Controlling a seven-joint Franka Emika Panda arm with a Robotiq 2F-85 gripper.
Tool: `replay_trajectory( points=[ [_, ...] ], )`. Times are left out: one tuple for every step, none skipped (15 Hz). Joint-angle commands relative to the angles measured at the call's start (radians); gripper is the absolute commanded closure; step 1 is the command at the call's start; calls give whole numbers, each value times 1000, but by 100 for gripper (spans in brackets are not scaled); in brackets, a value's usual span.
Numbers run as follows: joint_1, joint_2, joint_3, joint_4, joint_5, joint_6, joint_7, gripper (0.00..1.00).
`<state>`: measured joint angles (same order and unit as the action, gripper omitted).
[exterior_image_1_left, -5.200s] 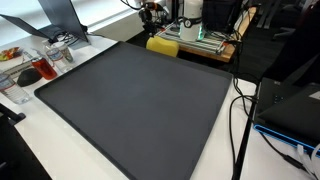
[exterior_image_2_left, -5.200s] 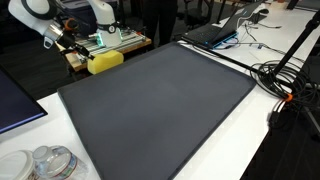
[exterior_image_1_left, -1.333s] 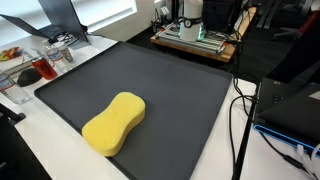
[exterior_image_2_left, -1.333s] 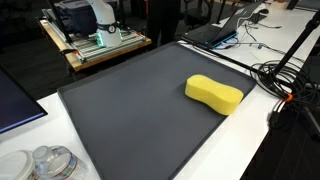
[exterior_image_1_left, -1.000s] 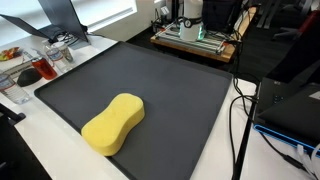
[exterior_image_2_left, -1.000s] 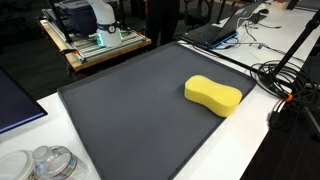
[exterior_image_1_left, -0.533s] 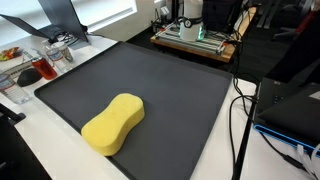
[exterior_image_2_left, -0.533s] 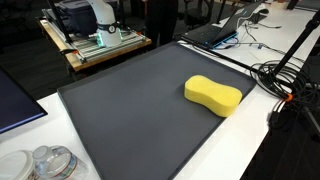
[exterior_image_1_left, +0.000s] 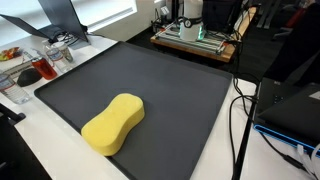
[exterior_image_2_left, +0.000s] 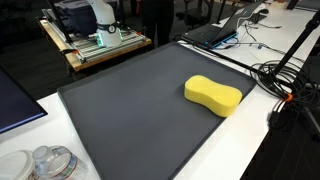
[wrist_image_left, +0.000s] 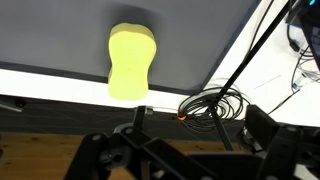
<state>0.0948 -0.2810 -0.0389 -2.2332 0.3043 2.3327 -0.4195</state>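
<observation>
Yellow sponge (exterior_image_1_left: 113, 123) lies flat at lower left of the dark mat (exterior_image_1_left: 180, 85), resting free. The gripper (wrist_image_left: 170, 150), at the wrist view's bottom edge, stands clear, jaws apart and empty.

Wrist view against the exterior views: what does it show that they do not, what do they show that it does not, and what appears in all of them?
Only the wrist view: the robot's own jaws, a dark blurred frame along the lower edge, holding nothing. Only the exterior views: the robot's base on its wooden stand and clear plastic containers. Shared: the yellow sponge lying flat on the dark mat, and the black cables beside the mat's edge.
</observation>
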Motion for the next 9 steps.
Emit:
replay_trajectory(
  points=[
    [16, 134, 40, 174, -91, -103, 43, 0],
    [19, 177, 56, 231, -116, -144, 50, 0],
    [16, 218, 72, 284, -149, -182, 69, 0],
    [18, 263, 88, 345, -181, -226, 87, 0],
    [18, 303, 105, 398, -219, -267, 113, 0],
    [22, 343, 120, 453, -247, -306, 137, 0],
    [27, 385, 134, 508, -286, -340, 163, 0],
    [35, 426, 148, 562, -323, -375, 185, 0],
    [46, 468, 159, 617, -366, -403, 214, 0]
  ],
)
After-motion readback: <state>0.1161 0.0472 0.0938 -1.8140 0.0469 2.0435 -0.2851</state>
